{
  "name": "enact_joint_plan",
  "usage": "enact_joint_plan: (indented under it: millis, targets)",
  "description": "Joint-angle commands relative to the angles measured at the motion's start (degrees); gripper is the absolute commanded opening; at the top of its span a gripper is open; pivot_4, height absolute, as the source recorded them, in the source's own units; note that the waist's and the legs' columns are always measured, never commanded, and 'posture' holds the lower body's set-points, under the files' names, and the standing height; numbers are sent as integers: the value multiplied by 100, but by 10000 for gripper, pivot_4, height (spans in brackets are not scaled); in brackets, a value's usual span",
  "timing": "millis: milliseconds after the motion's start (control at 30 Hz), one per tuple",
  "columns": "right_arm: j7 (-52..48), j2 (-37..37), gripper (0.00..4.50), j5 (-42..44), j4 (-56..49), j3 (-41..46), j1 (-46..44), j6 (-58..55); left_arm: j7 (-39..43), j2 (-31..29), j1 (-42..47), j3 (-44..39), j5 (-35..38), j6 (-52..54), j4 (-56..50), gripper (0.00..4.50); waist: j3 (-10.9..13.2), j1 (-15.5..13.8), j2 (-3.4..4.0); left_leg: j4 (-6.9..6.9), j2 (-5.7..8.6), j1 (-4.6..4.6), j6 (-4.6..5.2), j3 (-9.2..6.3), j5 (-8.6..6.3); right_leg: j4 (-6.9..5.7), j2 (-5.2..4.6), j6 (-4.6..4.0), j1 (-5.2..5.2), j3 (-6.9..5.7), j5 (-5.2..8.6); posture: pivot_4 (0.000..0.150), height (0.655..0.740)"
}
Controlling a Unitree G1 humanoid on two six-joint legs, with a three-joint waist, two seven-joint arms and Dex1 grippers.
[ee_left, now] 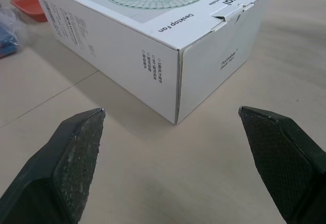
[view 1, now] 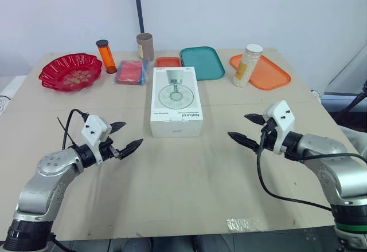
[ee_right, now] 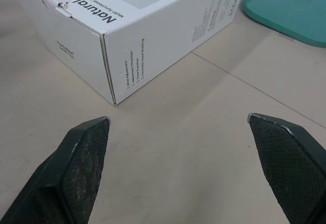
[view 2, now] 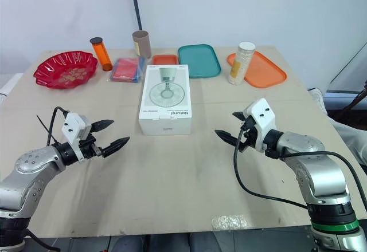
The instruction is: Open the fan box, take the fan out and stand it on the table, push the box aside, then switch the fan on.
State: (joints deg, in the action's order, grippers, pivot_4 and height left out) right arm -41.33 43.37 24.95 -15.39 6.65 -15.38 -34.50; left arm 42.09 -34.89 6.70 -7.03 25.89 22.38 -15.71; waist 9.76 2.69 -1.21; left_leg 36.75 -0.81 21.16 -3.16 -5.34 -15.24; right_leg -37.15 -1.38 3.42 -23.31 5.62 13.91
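At worktop ctr you've got the white cardboard fan box (view 1: 176, 103) lying flat, printed pic face up, one short end toward you. That end's flap is tucked in, so the box is closed.

Your left hand (view 1: 132, 134) is near the box's near-left corner, not touching it, w/ both black fingers spread wide and nothing btwn them. In the left wrist view the fingertips (ee_left: 76, 152) frame that same corner.

Your right hand (view 1: 238, 126) is off the box's near-right side, a bit further from it. It's also spread wide and holds nothing.

The beige worktop (view 1: 189, 177) carries other items along the far side, L to R:
- red scalloped plastic bowl (view 1: 70, 71)
- orange cylindrical bottle w/ black cap (view 1: 106, 56), upright
- blue-and-red packet (view 1: 131, 72), near the box's far-left corner
- brown cardboard tube (view 1: 145, 46), upright behind the packet
- small orange tray (view 1: 167, 62), just behind the box
- teal rectangular tray (view 1: 202, 62), just beside the small tray
- large flat orange tray (view 1: 269, 74)
- tall white-capped jar (view 1: 248, 65), upright at the large tray's left edge; can't tell if it's on the tray or beside it
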Motion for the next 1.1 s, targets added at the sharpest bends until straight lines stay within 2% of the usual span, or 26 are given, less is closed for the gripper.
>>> enact_joint_plan:
  millis: [33, 667, 800, 867, 933, 1100]
  targets:
    - [34, -75, 44322, 60, -154, 137, -127, 95, 58, -16, 153, -14, -91, -197, 58, 45000, 0, 0, 0, 0, 0, 0, 0, 0, 0, 0, 0, 0, 0, 0, 0, 1500, 7400]
    - [-136, -243, 44322, 218, -415, 120, -79, 254, 399, -63, 369, 3, -173, -140, 336, 45000, 0, 0, 0, 0, 0, 1, 0, -1, 0, 0, 0, 0, 0, -2, 0, 1500, 7400]
    - [-107, -313, 45000, 240, -496, 65, -103, 228, 458, -63, 433, -254, 149, -69, 239, 34320, 0, 2, 0, 0, -1, 0, 0, -1, 0, 0, 1, 0, 0, -2, 0, 1500, 7400]
    - [-65, -366, 45000, 235, -529, 24, -152, 213, 450, -52, 622, -317, 285, 5, 298, 25672, 0, 1, 0, 0, -1, 1, 0, -2, 0, 0, 0, 0, 0, -3, 0, 1500, 7400]
    - [-22, -433, 45000, 246, -601, 4, -210, 194, 428, -9, 862, -335, 402, 79, 369, 20466, 0, 1, 0, 1, -1, 1, 0, -2, 0, -1, 0, 0, 0, -3, 0, 1500, 7400]
    - [266, -669, 45000, 125, -738, -177, -486, 108, 533, 72, 1537, -141, 399, 84, 782, 2843, 0, 1, 0, 2, 1, 2, 0, -3, 0, -1, 0, 1, 1, -4, 0, 1500, 7400]
